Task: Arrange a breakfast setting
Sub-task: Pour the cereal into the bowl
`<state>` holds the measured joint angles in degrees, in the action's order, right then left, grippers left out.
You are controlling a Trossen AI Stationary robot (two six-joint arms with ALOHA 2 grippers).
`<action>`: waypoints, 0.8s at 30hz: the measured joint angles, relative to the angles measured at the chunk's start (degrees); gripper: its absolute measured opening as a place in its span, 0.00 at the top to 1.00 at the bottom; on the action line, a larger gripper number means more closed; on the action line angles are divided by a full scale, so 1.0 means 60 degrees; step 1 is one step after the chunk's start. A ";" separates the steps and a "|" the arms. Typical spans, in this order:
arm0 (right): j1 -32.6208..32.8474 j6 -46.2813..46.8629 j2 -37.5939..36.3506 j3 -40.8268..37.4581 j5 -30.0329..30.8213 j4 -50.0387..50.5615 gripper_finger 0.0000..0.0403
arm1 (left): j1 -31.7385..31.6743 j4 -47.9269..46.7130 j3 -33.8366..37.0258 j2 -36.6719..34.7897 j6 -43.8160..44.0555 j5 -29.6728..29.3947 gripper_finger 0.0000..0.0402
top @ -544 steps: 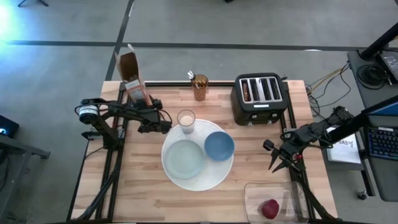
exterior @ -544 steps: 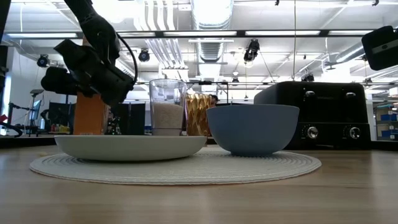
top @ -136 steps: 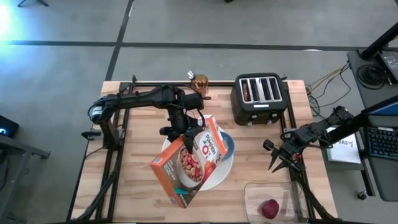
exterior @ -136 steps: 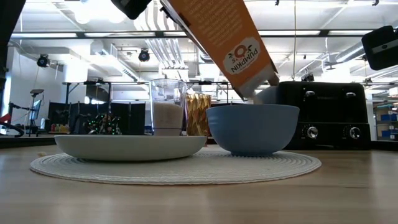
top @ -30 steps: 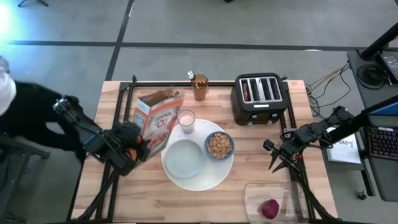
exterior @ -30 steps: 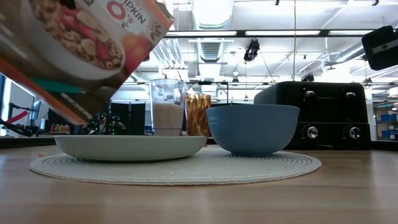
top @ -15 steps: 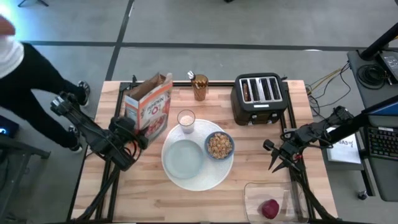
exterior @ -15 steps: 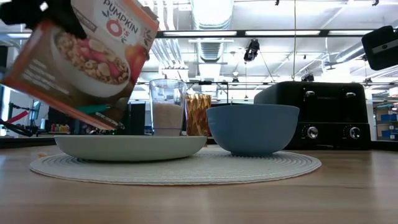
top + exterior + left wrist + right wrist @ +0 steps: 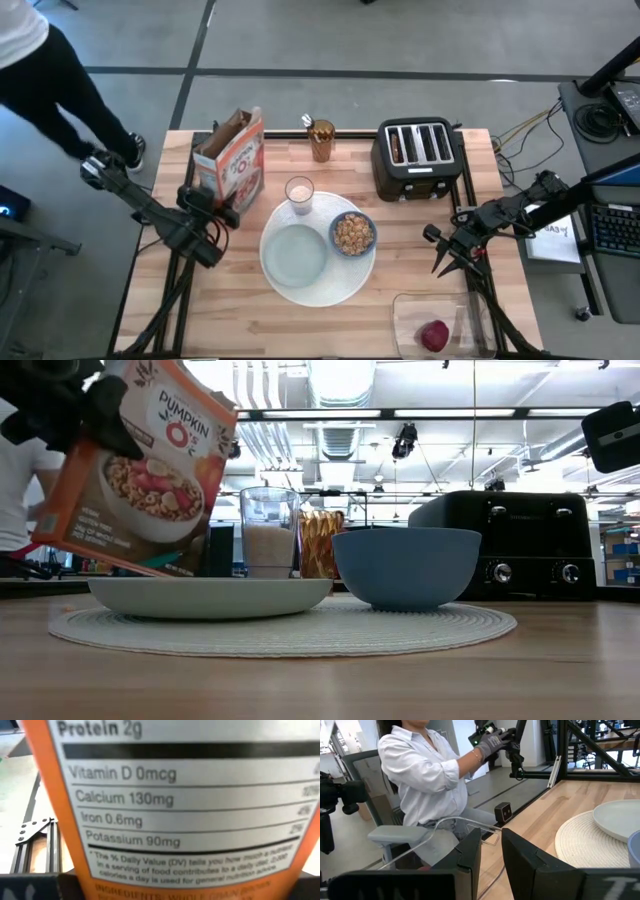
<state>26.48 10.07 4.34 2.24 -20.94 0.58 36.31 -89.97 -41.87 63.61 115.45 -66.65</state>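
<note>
My left gripper (image 9: 213, 207) is shut on the orange-and-white cereal box (image 9: 233, 158), left of the setting; the box also shows tilted in the low view (image 9: 140, 475). The large round white plate (image 9: 345, 282) carries the pale green-white plate (image 9: 297, 254) and the blue bowl (image 9: 352, 233), which holds cereal. The milk glass (image 9: 299, 192) stands at its far edge. Brown toast (image 9: 400, 148) sits in a toaster slot. The red fruit (image 9: 433, 336) lies in a clear tub. A metal spoon (image 9: 309, 122) sticks out of an amber cup. My right gripper (image 9: 447, 264) waits open at the right edge. My left gripper holds the cereal box from the table's left-near side, near the box's lower near corner (image 9: 226, 203). Its wrist view faces the box's narrow nutrition panel (image 9: 175, 810), which fills the picture and hides the fingers. The box is tilted, its open top (image 9: 229, 130) up.
The black four-slot toaster (image 9: 417, 160) stands at the far right. A person (image 9: 40, 70) walks beside the table's left far corner; another person (image 9: 427, 775) shows in the right wrist view. The clear tub (image 9: 440, 322) is at the near right corner.
My left gripper has carried the cereal box from beside the plates toward the table's far left. The box has turned from a steep tilt toward upright. A person has come into view at the table's left.
</note>
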 joint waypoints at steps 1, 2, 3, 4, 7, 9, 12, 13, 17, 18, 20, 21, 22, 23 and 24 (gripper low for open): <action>0.0000 0.0000 0.0000 0.0000 0.0002 0.0000 0.83 | -0.0026 -0.0002 0.0100 0.0000 0.0104 -0.0055 0.42; -0.0003 0.0000 -0.0002 0.0000 -0.0001 -0.0003 0.83 | -0.0045 0.0001 0.0198 0.0000 0.0202 -0.0108 0.42; -0.0002 0.0000 -0.0002 0.0000 0.0002 -0.0001 0.83 | -0.0056 -0.0001 0.0290 0.0000 0.0278 -0.0151 0.42; -0.0002 0.0000 0.0000 0.0000 0.0000 0.0000 0.83 | -0.0059 -0.0001 0.0375 0.0000 0.0374 -0.0184 0.42; 0.0000 0.0000 -0.0003 0.0000 -0.0001 0.0000 0.83 | -0.0103 0.0003 0.0655 0.0000 0.0638 -0.0277 0.42; -0.0003 0.0000 0.0000 0.0000 -0.0001 -0.0003 0.83 | -0.0213 0.0003 0.0904 0.0003 0.0942 -0.0415 0.42; -0.0002 0.0000 0.0000 0.0000 0.0002 0.0000 0.83 | -0.0446 0.0005 0.1306 0.0004 0.1501 -0.0669 0.42; -0.0001 0.0000 0.0000 0.0000 -0.0001 -0.0001 0.83 | -0.0547 0.0012 0.1428 0.0004 0.1617 -0.0759 0.42; -0.0001 0.0000 0.0000 0.0000 0.0002 -0.0001 0.83 | -0.0979 0.0029 0.1800 0.0007 0.1742 -0.1075 0.42; -0.0003 0.0000 -0.0002 0.0000 0.0000 -0.0002 0.83 | -0.1093 0.0029 0.1847 0.0007 0.1743 -0.1092 0.42; -0.0002 0.0000 0.0000 0.0000 -0.0002 -0.0002 0.83 | -0.1351 0.0029 0.1931 0.0007 0.1718 -0.1145 0.42; -0.0003 0.0000 -0.0001 0.0000 0.0001 -0.0002 0.83 | -0.1476 0.0029 0.1966 0.0007 0.1697 -0.1223 0.42; -0.0003 0.0000 -0.0002 0.0000 0.0002 -0.0002 0.83 | -0.1614 0.0029 0.2006 0.0007 0.1677 -0.1308 0.42; -0.0003 0.0000 -0.0003 0.0000 -0.0002 -0.0001 0.83 | -0.1773 0.0029 0.2054 0.0007 0.1662 -0.1428 0.42; -0.0003 0.0000 0.0000 0.0000 -0.0002 0.0000 0.83 | -0.1944 0.0040 0.2107 0.0007 0.1662 -0.1558 0.42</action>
<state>26.46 10.07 4.34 2.24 -20.95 0.58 24.64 -89.73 -29.23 63.66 125.43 -76.00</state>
